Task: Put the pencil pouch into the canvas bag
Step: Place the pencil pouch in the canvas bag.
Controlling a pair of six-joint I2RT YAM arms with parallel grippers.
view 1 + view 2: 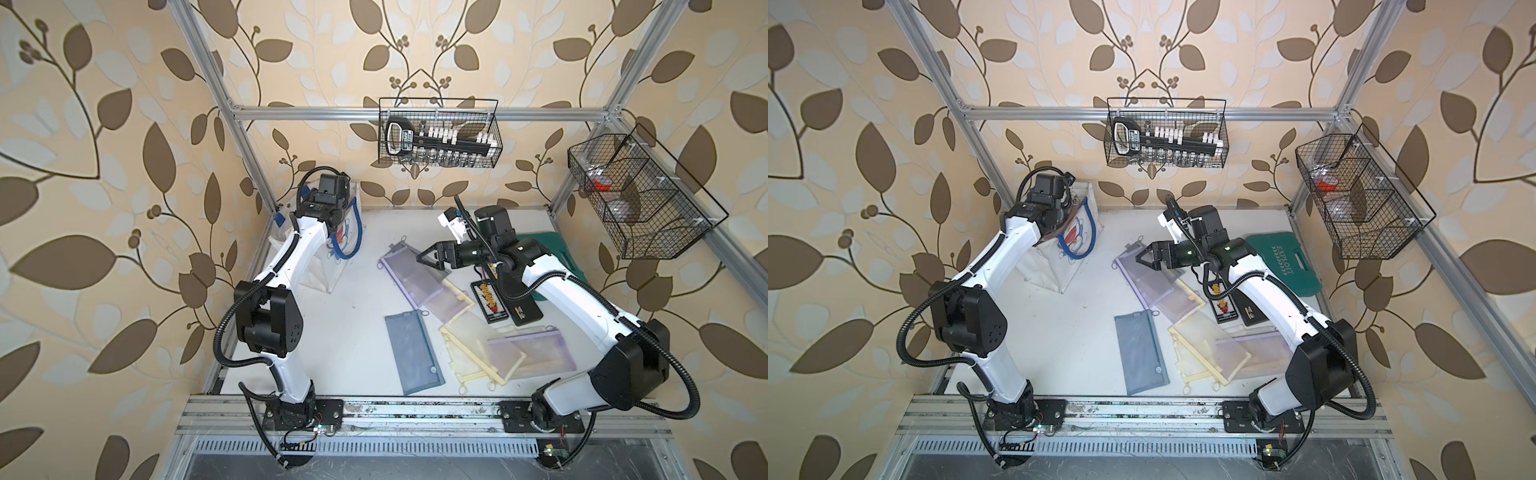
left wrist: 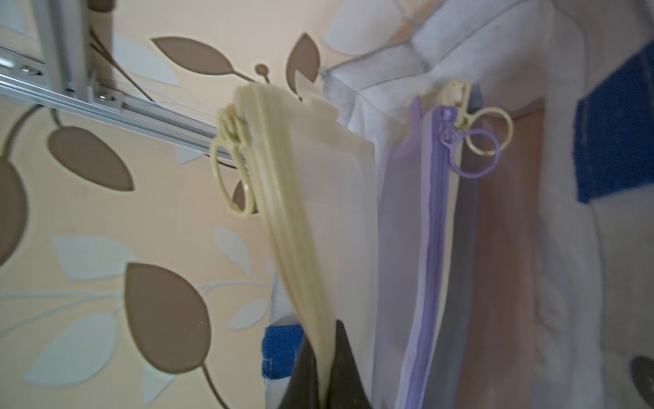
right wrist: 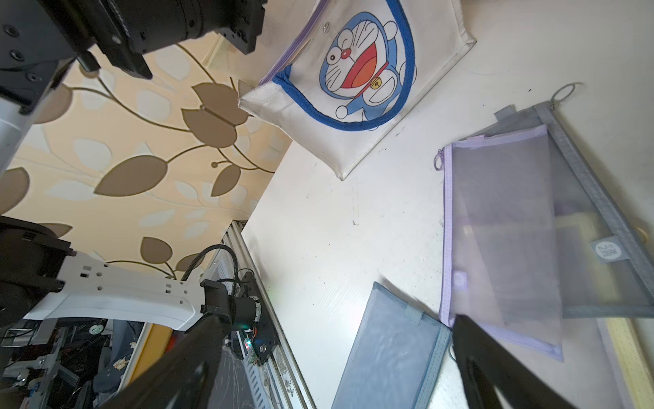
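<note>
Canvas bag [image 1: 320, 270] back left, pencil pouches [image 1: 409, 357] centre, tool case [image 1: 1287, 257] back right.

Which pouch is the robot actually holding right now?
The pale yellow pouch pinched in the shut left claw, up at the canvas bag; the others lie loose on the table or sit in the bag.

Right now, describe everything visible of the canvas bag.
The canvas bag is a white, slightly soiled fabric tote standing at the table's far left corner, mouth up. A blue rope handle hangs down its side, looping a blue cartoon cat print; blue patches anchor the handles. A purple-zipped pouch sits inside. The left claw, shut on a yellow pouch, is at its mouth.
</note>
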